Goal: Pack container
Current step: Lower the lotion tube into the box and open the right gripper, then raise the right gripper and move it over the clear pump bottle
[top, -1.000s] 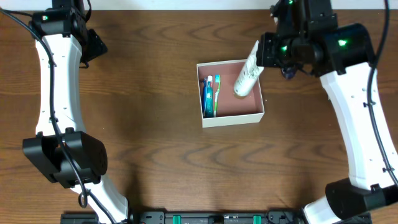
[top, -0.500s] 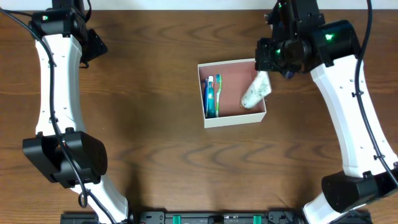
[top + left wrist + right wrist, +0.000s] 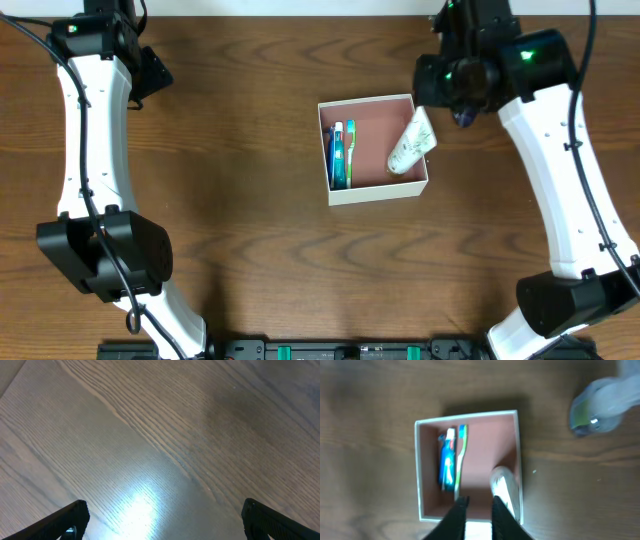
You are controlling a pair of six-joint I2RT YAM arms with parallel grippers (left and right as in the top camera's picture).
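Dark brown wood-grain bench point(image 3: 250, 230), running off the left, right and near sides of the overhead view, its far edge marked by a pale strip along the top. Widest open wood left of centre and along the near side.

Left white-and-black arm point(image 3: 88, 150), stretched up the left side, well apart from everything else. Right white-and-black arm point(image 3: 560, 180), curving up the right side and bending in above the box's far right corner.

Square, shallow, lidless container with white outer walls and a dusty pink floor point(image 3: 378, 192), right of centre, slightly askew to the far edge. Open wood on all four sides, tightest at the far right under the wrist.

Left tool point(image 3: 167, 516), spread wide over bare wood, holding nothing.

Right tool point(image 3: 479, 505), fingers only narrowly parted above the container's rim.

White tube with green print point(image 3: 411, 143), lying slanted along the right wall, lower end on the pink floor, upper end reaching up to the fingers. No longer pinched: free.

Blue toothpaste and green toothbrush point(image 3: 342, 152), side by side against the left wall, apart from the tube.

Against a second ago: tube then held steeply over the far right corner, now down inside and leaning. Fingers then pressed together, now slightly apart. Container, toothpaste, toothbrush and left arm where they were.
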